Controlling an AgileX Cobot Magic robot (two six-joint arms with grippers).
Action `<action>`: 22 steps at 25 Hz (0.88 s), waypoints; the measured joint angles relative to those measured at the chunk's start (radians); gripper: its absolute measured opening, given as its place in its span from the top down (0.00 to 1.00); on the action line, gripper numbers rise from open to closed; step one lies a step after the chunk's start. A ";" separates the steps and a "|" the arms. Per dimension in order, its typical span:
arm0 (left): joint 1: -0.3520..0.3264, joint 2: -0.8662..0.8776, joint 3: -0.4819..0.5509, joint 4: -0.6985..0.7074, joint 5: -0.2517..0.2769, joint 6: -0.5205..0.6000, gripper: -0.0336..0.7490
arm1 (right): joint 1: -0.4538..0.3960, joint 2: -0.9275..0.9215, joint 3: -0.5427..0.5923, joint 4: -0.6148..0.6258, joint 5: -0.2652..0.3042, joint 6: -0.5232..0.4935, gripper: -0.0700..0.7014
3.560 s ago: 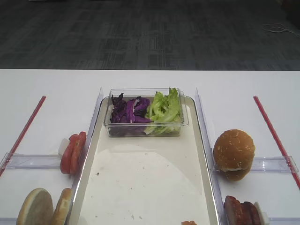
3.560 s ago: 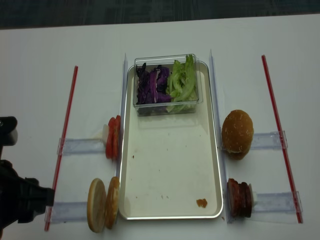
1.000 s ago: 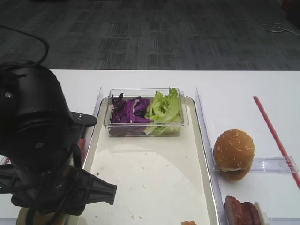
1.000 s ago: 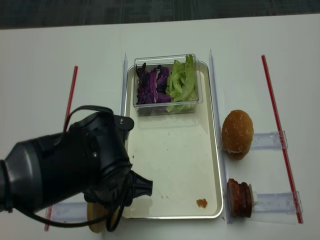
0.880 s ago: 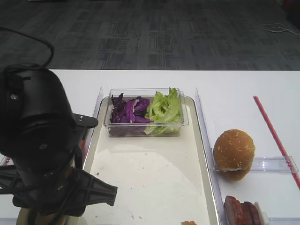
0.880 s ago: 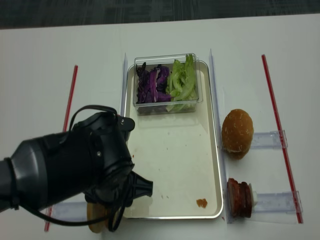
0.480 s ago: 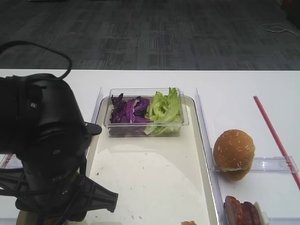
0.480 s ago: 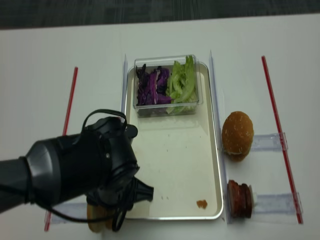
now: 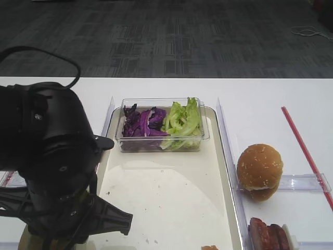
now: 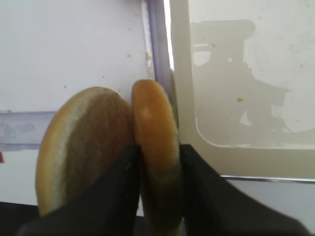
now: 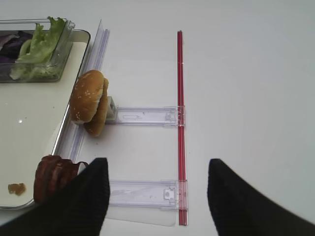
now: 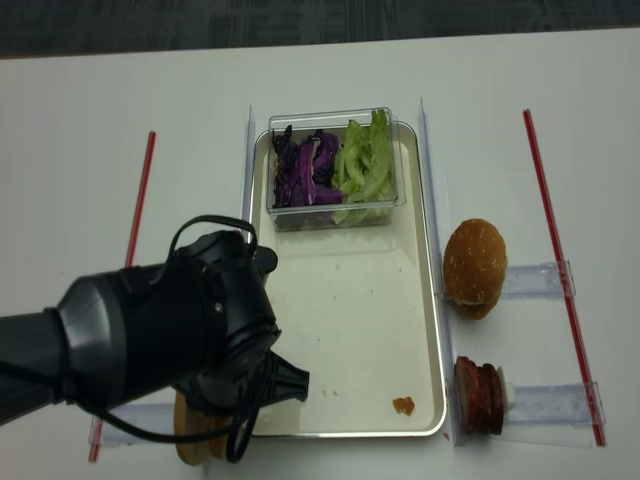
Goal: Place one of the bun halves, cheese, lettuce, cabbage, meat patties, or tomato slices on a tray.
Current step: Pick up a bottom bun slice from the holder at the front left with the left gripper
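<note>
Left wrist view: the left tool (image 10: 156, 169) pinched the right-hand bun half (image 10: 153, 147), standing on edge just beside the tray (image 10: 236, 157). Right wrist view: the right tool (image 11: 156, 196) hung wide apart above the desk (image 11: 246, 73), holding nothing. Exterior high view: the left arm (image 9: 47, 161) hid that bun half.

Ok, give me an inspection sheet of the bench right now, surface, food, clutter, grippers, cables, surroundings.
Surface: white table.
Job's things: tray bare but for crumbs; two bun halves on edge beside it; patties and whole bun to its right.
Clutter: clear box of cabbage and lettuce at the tray's far end.
Grippers: left gripper astride the nearer bun half; right gripper open, empty.
Cables: black cable on left arm.
Surroundings: grey carpet.
</note>
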 joint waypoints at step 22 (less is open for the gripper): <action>0.008 -0.032 0.000 0.000 0.011 0.000 0.79 | 0.000 0.000 0.000 0.000 0.000 0.002 0.32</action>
